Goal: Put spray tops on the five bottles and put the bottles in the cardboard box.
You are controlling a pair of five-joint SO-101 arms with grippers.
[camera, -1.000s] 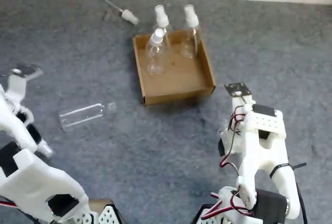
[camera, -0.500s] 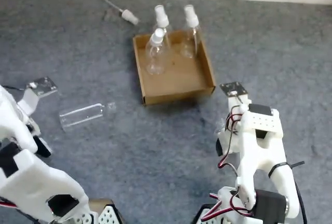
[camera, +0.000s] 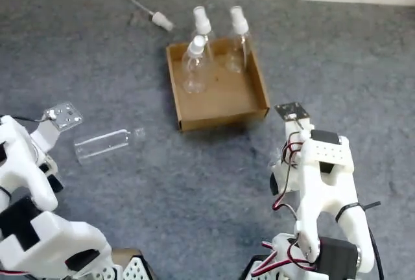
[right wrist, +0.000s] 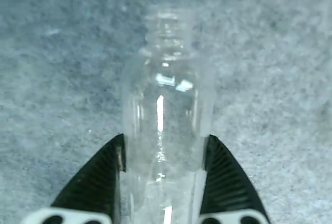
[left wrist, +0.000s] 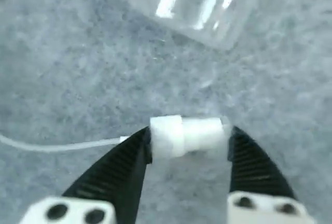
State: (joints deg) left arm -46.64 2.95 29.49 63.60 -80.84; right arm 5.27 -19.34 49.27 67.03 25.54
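Observation:
My left gripper (left wrist: pixel 188 142) is closing on a white spray top (left wrist: pixel 185 133) whose thin tube (left wrist: pixel 57 145) trails off sideways. Close beyond it lies the base of a clear capless bottle (left wrist: pixel 199 3); from above that bottle (camera: pixel 104 144) lies on its side on the carpet beside the left arm (camera: pixel 26 163). My right gripper (right wrist: pixel 163 175) is shut on a second clear bottle (right wrist: pixel 165 120), its open threaded neck pointing away from the wrist. The cardboard box (camera: pixel 217 95) holds three capped bottles (camera: pixel 194 66), (camera: pixel 202 26), (camera: pixel 238 40).
One more spray top (camera: pixel 161 21) with its tube lies on the grey carpet behind the box's far left corner. The right arm (camera: pixel 321 189) stands in front of the box's near right corner. Open carpet stretches between the two arms.
The left arm has swung in towards the lying bottle and come down to the spray top. The right arm shifted slightly towards the box and then held still.

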